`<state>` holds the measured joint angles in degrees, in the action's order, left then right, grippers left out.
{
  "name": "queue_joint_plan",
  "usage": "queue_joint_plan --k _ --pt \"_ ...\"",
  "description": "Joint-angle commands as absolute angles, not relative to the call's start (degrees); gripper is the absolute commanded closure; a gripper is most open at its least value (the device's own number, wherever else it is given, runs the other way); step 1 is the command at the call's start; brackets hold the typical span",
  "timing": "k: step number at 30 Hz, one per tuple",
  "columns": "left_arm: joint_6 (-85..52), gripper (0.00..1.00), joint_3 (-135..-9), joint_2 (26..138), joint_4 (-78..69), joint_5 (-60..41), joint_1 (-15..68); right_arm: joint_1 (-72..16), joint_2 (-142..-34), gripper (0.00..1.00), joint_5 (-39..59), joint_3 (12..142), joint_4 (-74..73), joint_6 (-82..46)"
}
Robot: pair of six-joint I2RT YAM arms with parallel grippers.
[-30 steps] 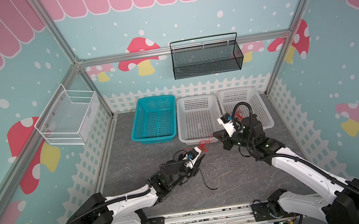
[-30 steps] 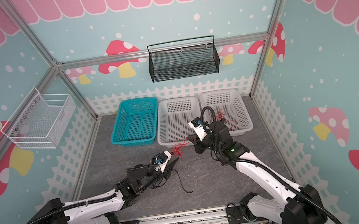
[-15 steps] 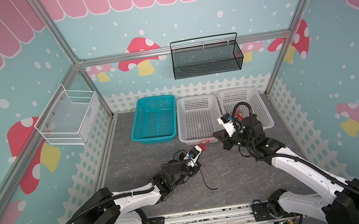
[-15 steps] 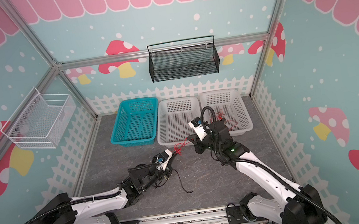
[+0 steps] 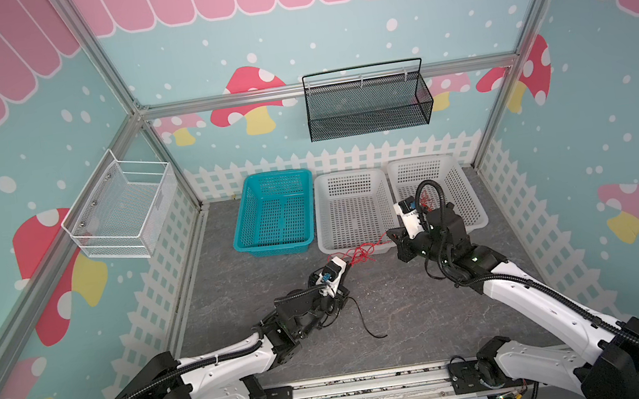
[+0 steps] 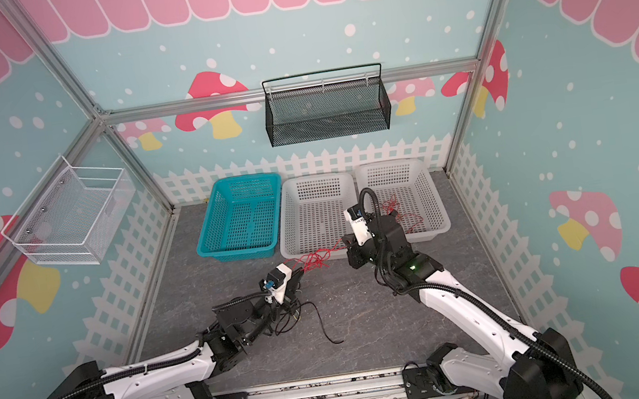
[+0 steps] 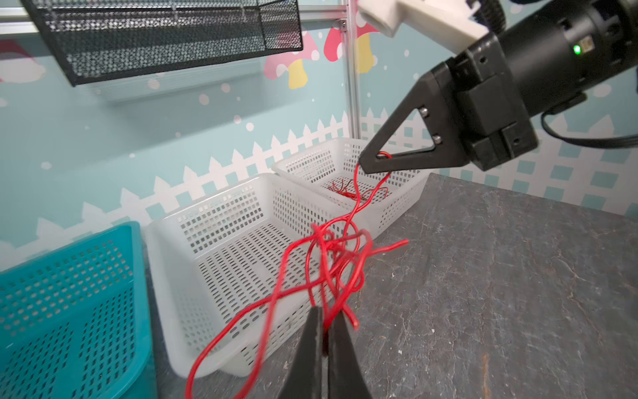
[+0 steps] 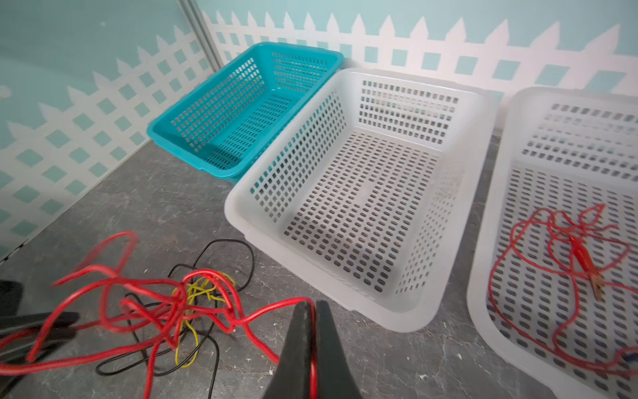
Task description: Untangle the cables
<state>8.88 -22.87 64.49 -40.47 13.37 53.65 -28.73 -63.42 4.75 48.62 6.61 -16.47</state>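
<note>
Right wrist view has the best look at the knot. A thin, glossy red cable (image 8: 165, 300) loops over itself in sharp kinks. Behind it a small yellow cable (image 8: 195, 290) is bunched up with a black cable (image 8: 228, 248) on the grey, stone-patterned tabletop (image 8: 155, 193). The yellow is mostly hidden under the left arm in the top views.

In both top views the red cable (image 5: 360, 254) hangs strung between the two grippers around mid-tabletop, just in front of the middle basket (image 5: 348, 175). The black cable (image 6: 324, 325) trails towards the front edge.

Now the jaws. The left gripper (image 7: 324, 312) has its tapered black fingers pressed together, pinching red strands at the tips. The right gripper (image 8: 316, 304) is closed tight too, with a red strand running down between its fingers. Left wrist view shows that gripper (image 7: 367, 164) side-on, a hollow black triangle with red cable nipped at its point.

Along the back edge sit three perforated plastic tubs with rounded corners: the teal basket (image 8: 300, 48), the white middle basket and the white right basket (image 8: 486, 224). Inside the right one lies a loose red cable (image 8: 518, 235), coiled flat and ending in a small clip (image 8: 592, 276). Only the right wrist view shows that clip clearly.
</note>
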Motion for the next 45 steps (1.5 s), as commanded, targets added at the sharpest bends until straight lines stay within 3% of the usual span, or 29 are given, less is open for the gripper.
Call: queue_joint_plan --k 1,12,22,33,39,45 --pt "4.9 1.0 -21.5 59.2 -33.7 21.4 52.4 -27.0 -64.1 1.0 -7.7 49.9 8.2 -18.4" --pt "-1.5 1.0 -19.2 45.4 -20.9 27.8 45.5 -25.1 -64.6 1.0 -11.6 49.7 11.0 -17.4" --pt "-2.0 1.0 -20.0 42.8 -16.4 31.4 43.1 -22.8 -62.9 1.0 -13.8 48.4 12.9 -16.7" --pt "-3.4 1.0 -19.7 44.3 -16.6 30.4 42.4 -22.6 -56.5 1.0 -5.1 44.0 5.4 -11.6" --pt "-5.9 1.0 -19.6 45.9 -15.6 30.0 40.5 -22.6 -47.3 1.0 9.1 40.3 -2.2 -8.5" --pt "-10.4 1.0 -19.8 47.5 -12.9 29.9 36.2 -22.5 -45.4 1.0 11.5 42.6 -2.2 -9.9"
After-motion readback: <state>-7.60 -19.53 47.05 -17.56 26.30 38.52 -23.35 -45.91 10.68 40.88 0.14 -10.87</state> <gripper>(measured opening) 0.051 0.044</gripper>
